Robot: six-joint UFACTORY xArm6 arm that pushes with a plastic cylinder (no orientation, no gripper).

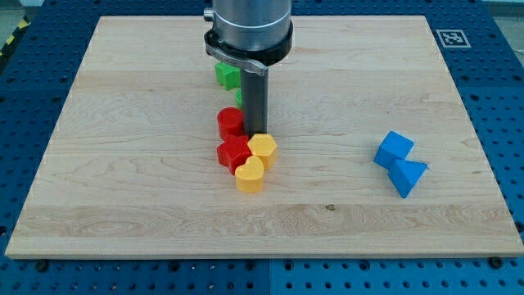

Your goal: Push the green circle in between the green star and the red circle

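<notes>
Green circle (pixel 239 97) shows only as a thin green sliver at the left edge of the rod (pixel 256 102), most of it hidden behind that rod, so its round shape cannot really be made out. My tip (pixel 256 133) is the tool here: a bare rod end with nothing to clench or release, resting on the tabletop (pixel 123 98) and grasping nothing. It stands just right of the red circle (pixel 231 123) and just above the yellow hexagon (pixel 264 149), close enough that contact cannot be ruled out. Toward the view's top from the sliver, the green star (pixel 226 75) peeks out beneath the arm's grey housing (pixel 248 33), partly covered by it. Below the red circle sits a red star-like block (pixel 233 152), touching the yellow hexagon on its right. A yellow heart-like block (pixel 250 175) lies just under those two. Well apart, toward the view's right, a blue cube (pixel 394 149) and a blue triangular block (pixel 407 177) sit touching each other.
</notes>
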